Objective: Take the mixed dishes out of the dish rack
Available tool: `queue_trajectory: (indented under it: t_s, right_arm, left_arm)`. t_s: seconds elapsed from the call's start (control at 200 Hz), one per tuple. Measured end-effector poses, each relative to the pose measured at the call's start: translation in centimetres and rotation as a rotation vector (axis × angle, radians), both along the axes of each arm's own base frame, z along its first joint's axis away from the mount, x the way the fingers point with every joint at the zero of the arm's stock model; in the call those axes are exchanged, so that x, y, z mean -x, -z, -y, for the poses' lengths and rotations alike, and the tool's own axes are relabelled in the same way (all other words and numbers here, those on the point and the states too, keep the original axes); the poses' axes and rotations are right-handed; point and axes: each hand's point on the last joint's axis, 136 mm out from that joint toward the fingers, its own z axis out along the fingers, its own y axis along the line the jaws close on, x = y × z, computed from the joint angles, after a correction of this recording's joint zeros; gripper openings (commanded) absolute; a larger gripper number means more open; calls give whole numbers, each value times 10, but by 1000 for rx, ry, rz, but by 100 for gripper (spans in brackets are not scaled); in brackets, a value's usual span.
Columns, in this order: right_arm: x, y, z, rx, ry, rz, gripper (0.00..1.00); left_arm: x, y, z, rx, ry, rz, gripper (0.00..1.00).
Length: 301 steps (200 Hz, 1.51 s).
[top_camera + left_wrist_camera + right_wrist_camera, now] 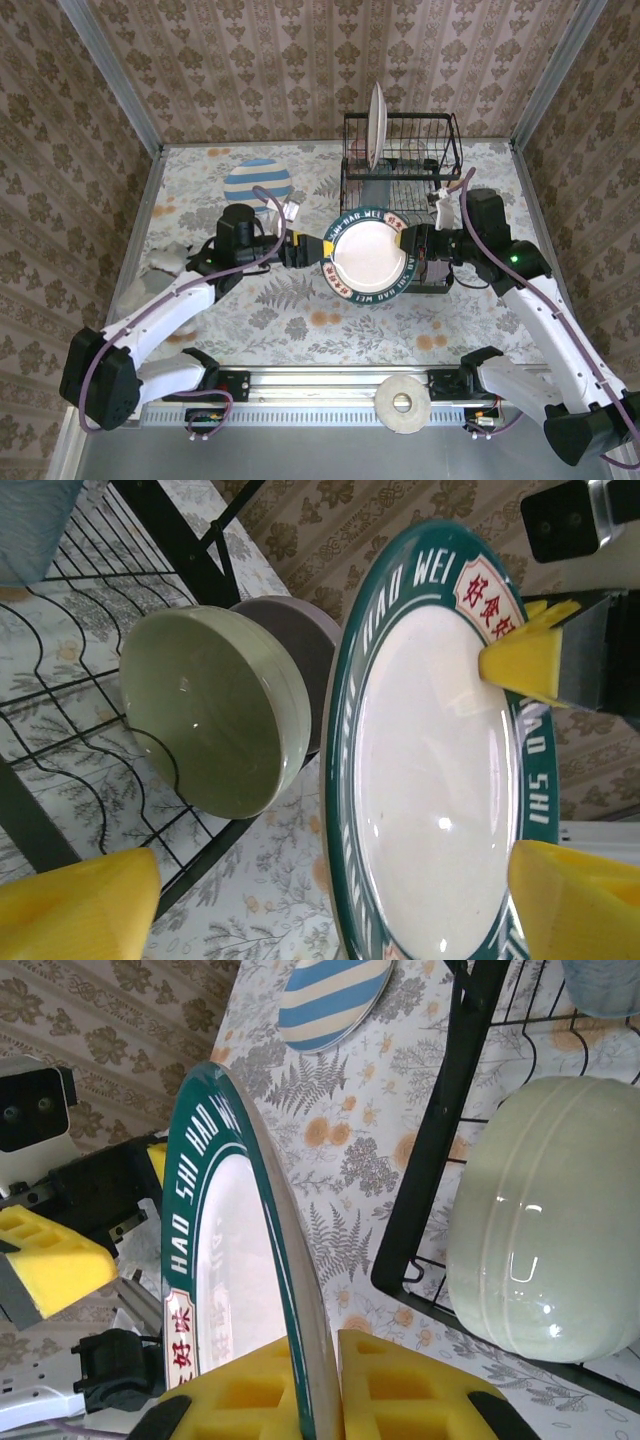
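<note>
Rack [440, 140] is getting emptied, barely started I'm guessing. Right claw [412, 245] is pinching the green-rimmed plate [368, 257] by its rim, and left claw [300, 250] is gaping wide around the opposite edge, so a handoff is probably happening. One striped plate [257, 183] is lying on the table beyond the left claw. Waiting behind the right claw: one white plate [376, 125], one green bowl [215, 710], one lilac bowl [305, 650].

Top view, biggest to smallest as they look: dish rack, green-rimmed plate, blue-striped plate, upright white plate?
1. dish rack
2. green-rimmed plate (held up nearer the camera, so lead unsure)
3. blue-striped plate
4. upright white plate, nearly edge-on
</note>
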Motion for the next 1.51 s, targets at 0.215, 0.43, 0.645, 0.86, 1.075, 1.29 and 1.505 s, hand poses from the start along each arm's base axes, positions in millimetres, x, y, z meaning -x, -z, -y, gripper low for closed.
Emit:
queue_trajectory:
  t_s: [0.215,0.43,0.645,0.86,1.075,1.29,1.505]
  right_arm:
    - [0,5,2,-16,0,-5,0]
    - [2,3,4,-31,1,15,0]
    - [2,5,7,-46,6,13,0]
    - [-3,0,6,-66,6,36,0]
    - [-4,-2,5,-74,1,50,0]
    - [-9,-3,4,-73,-8,91,0]
    - [-12,-5,3,-85,-13,113,25]
  left_arm:
    - [6,1,9,9,34,-12,74]
    - [6,-1,13,11,39,-23,60]
    - [8,1,16,10,45,-42,42]
    - [8,0,17,11,42,-49,31]
    - [8,0,18,16,33,-76,0]
    - [1,0,18,23,-14,-132,0]
    - [-2,-1,18,29,-33,-135,0]
